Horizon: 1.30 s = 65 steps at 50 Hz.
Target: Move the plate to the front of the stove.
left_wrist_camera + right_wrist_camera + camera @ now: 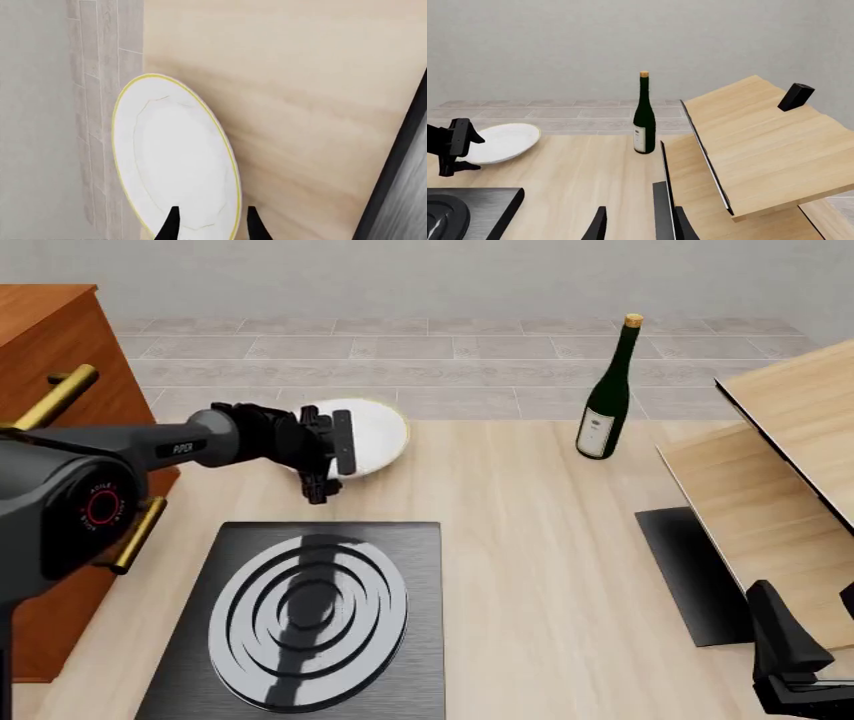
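The white plate (378,433) with its thin yellow rim lies near the table's far edge, beyond the stove (314,615). The stove is a black slab with silver rings at the front left. My left gripper (334,462) is turned sideways at the plate's left side. In the left wrist view the plate (177,155) fills the middle, and the left gripper (213,227) is open with the plate's rim between its fingers. My right gripper (787,655) hangs at the front right, far from the plate. It is open and holds nothing (640,227).
A green wine bottle (607,405) stands at the back, right of centre. A tilted wooden shelf unit (787,480) and a plain black mat (687,575) take up the right side. A brown cabinet (54,370) with brass handles stands at the left.
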Tool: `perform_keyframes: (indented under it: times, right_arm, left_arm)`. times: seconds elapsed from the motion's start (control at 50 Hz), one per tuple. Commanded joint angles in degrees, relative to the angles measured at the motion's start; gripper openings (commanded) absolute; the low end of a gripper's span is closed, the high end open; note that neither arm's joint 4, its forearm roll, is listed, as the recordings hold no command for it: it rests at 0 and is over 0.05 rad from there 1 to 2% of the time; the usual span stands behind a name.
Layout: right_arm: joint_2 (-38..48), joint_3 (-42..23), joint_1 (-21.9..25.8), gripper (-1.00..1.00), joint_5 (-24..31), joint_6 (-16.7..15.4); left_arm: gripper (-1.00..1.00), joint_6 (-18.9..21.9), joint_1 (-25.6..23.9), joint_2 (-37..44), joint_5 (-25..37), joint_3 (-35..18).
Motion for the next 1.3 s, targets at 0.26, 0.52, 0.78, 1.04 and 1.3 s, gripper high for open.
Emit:
perform_keyframes:
  times: [0.26,0.52,0.78,1.04,1.3]
  right_arm:
    - [0.0,0.0,0.0,1.00,0.0,0.0]
    - [-0.1,0.0,0.0,1.00,0.0,0.0]
    - [0.0,0.0,0.0,1.00,0.0,0.0]
    - [-0.1,0.0,0.1,1.00,0.0,0.0]
    - [-0.1,0.0,0.1,1.00,0.1,-0.1]
  left_arm:
    - [1.00,0.2,0.0,-2.9,0.6,1.6]
    - [1.00,0.5,0.8,-7.0,0.8,4.0]
    - [1.00,-0.4,0.7,-11.4,1.2,4.4]
    - [1.00,-2.3,0.8,-13.0,0.2,2.1]
    - [1.00,-3.2,0.8,-15.2,-3.3,2.2]
